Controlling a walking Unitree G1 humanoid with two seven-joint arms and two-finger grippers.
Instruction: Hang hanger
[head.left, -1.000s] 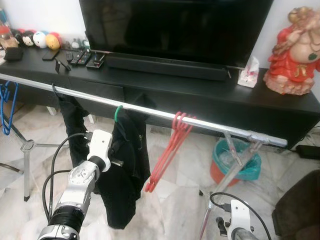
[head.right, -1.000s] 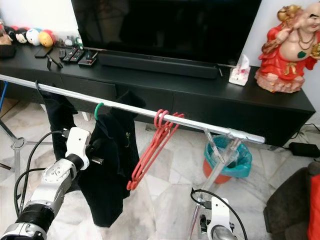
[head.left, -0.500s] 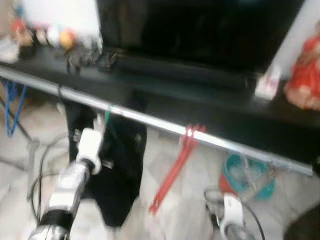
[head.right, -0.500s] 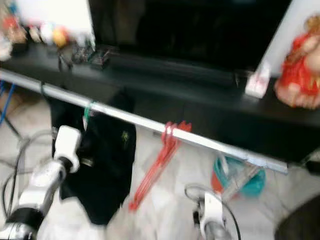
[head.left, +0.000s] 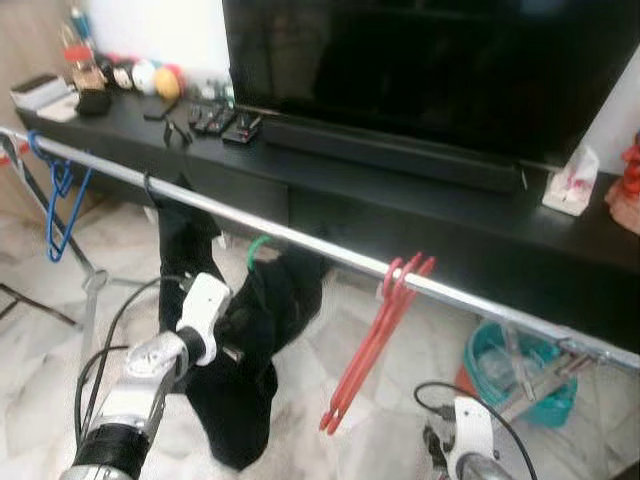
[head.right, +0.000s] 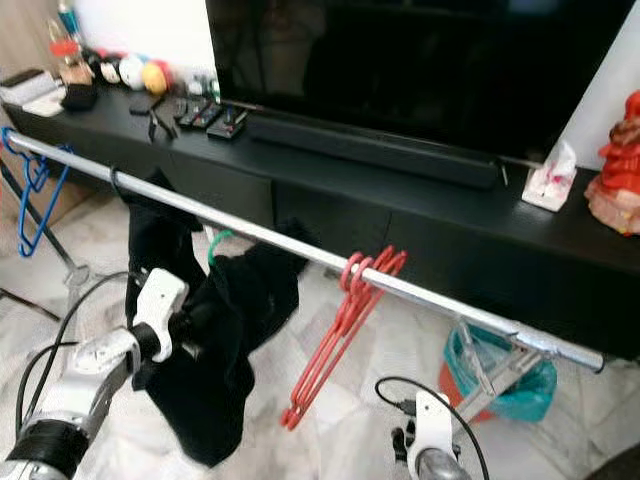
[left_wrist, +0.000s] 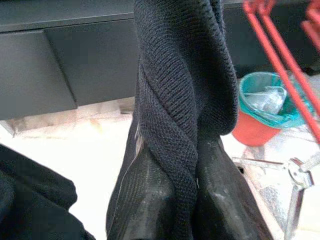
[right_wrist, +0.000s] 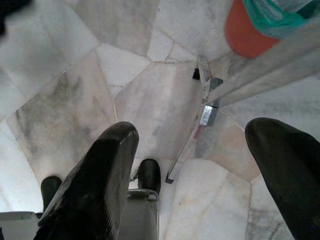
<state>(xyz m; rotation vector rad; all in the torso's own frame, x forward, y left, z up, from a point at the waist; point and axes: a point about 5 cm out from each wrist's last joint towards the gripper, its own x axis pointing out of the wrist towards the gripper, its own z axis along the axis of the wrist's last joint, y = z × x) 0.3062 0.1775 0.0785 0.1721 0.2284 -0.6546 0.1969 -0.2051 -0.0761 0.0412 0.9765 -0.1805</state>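
A black knit garment hangs from a green hanger hooked on the silver rail. My left gripper is shut on a fold of this garment below the rail, and the cloth bunches up around its fingers. My left wrist sits at the garment's left side. Red hangers hang on the rail further right. My right gripper is low on the right, open above the marble floor, holding nothing.
A second black garment and a blue hanger hang further left on the rail. Behind it stand a black TV console and TV. A teal-lined orange bin sits by the rail's right stand.
The camera has swung left, after a blurred moment. The garment is still held in my left gripper.
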